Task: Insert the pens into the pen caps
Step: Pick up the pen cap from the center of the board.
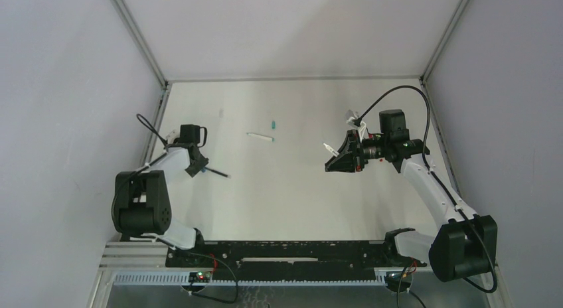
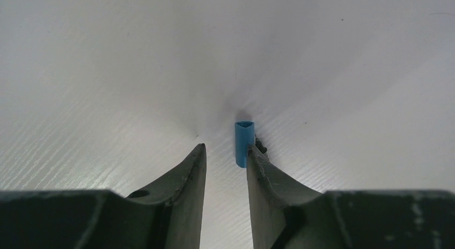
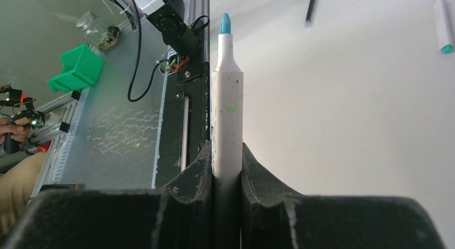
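A small blue pen cap (image 2: 243, 143) lies on its side on the white table, touching the inner tip of my left gripper's right finger (image 2: 268, 179). The left gripper (image 2: 226, 148) is open, with a gap between the cap and its other finger. From above, the left gripper (image 1: 196, 163) hides that cap, and a thin black pen (image 1: 216, 171) lies just right of it. My right gripper (image 3: 226, 152) is shut on a white pen (image 3: 226, 109) with a teal tip (image 3: 225, 24), held above the table at centre right (image 1: 335, 160). Another white pen (image 1: 260, 137) and a teal cap (image 1: 273, 124) lie mid-table.
Grey walls enclose the table on the left, back and right. The black base rail (image 1: 285, 251) runs along the near edge. In the right wrist view a green bin (image 3: 75, 66) and a glass jar (image 3: 96, 29) sit beyond that rail.
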